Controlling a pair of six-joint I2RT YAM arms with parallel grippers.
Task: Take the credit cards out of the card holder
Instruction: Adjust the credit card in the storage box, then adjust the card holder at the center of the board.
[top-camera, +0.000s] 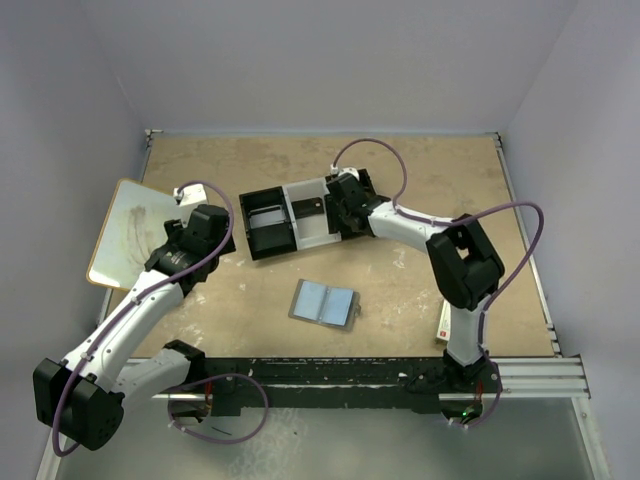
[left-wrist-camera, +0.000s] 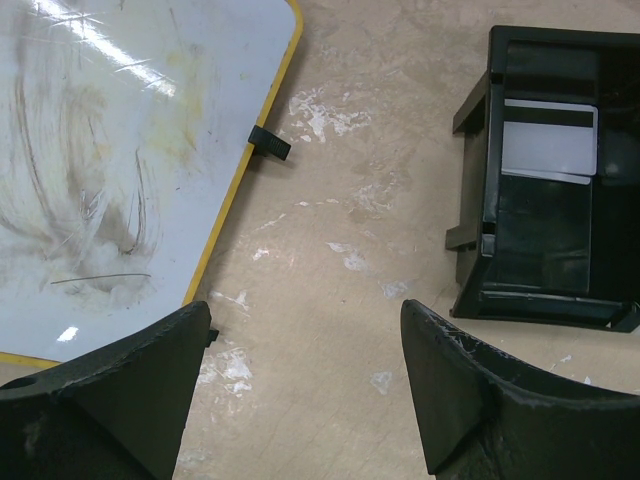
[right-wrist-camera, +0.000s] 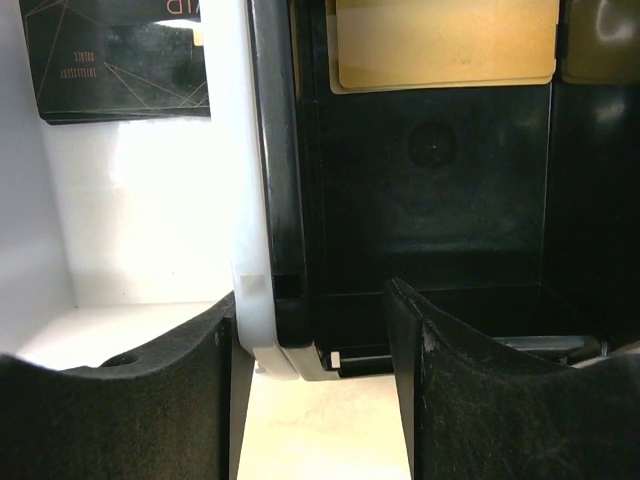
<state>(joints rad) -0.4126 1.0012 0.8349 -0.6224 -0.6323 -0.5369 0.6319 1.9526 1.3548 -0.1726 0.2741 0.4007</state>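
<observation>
Card holder (top-camera: 323, 302) lies open and flat on the table (top-camera: 430, 170), and neither of my grippers is near it.

Its two pale blue-grey panels face up, on the near middle of the table between my arms, on the near side of the black-and-white tray (top-camera: 312, 232) and apart from it; my right gripper (right-wrist-camera: 310, 292) hangs over the tray's right end with its fingers spread and nothing pinched, the wall between the white and the black compartment showing in the gap; a gold card (right-wrist-camera: 445, 45) lies in the black compartment and a dark card (right-wrist-camera: 125, 60) in the white one; my left gripper (left-wrist-camera: 305, 310) is spread wide over bare tabletop, between the whiteboard (left-wrist-camera: 120, 150) and the tray's left end, where a white card (left-wrist-camera: 548, 145) lies; a white-and-red small box (top-camera: 443, 322) sits by my right arm's base.
</observation>
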